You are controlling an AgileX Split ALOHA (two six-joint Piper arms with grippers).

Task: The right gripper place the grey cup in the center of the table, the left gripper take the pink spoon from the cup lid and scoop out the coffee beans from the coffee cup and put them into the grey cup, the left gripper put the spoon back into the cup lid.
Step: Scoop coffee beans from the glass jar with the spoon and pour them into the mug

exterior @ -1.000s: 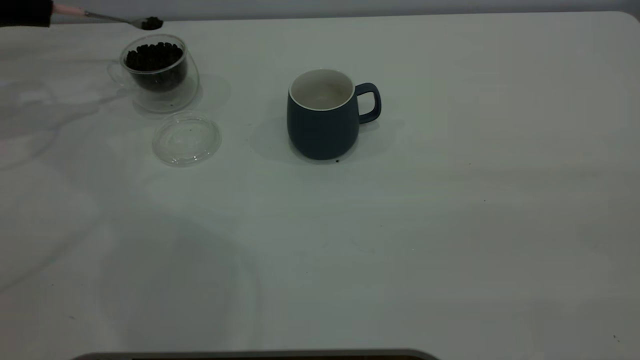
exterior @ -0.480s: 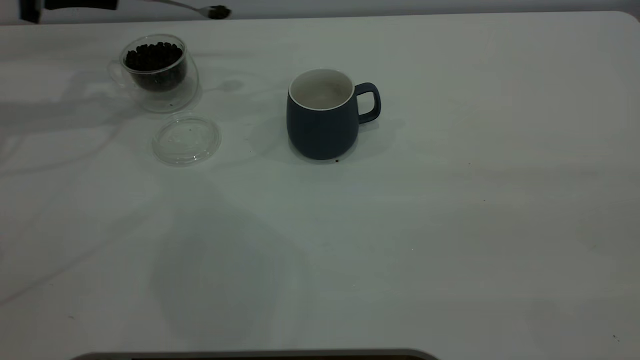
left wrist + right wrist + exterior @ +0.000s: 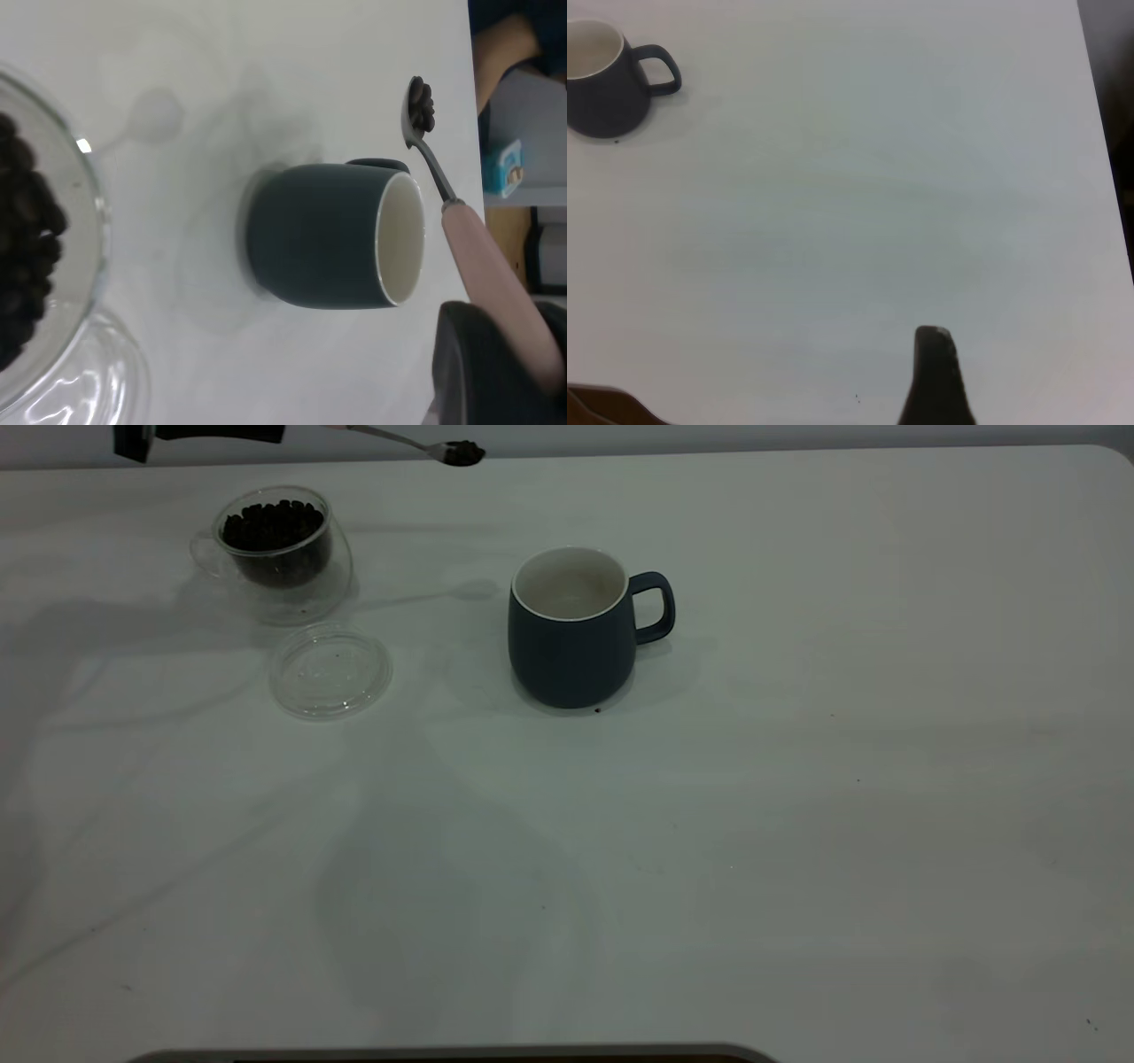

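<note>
No writing is readable anywhere. The left tool (image 3: 496,372), cut off at the exterior view's upper left, grips the pink spoon (image 3: 483,266) carrying coffee beans (image 3: 462,450). The grey cup (image 3: 571,627) stands upper centre on the bench (image 3: 797,824). Right tool: cannot tell.

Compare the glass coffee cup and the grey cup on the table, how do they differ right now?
The coffee cup is clear glass; the grey cup is opaque dark blue-grey with an off-white inside. The coffee cup holds dark coffee beans; no beans show in the grey cup. The coffee cup is smaller and sits nearer the left side, the grey cup near the middle. Both stand upright and have a handle.
</note>
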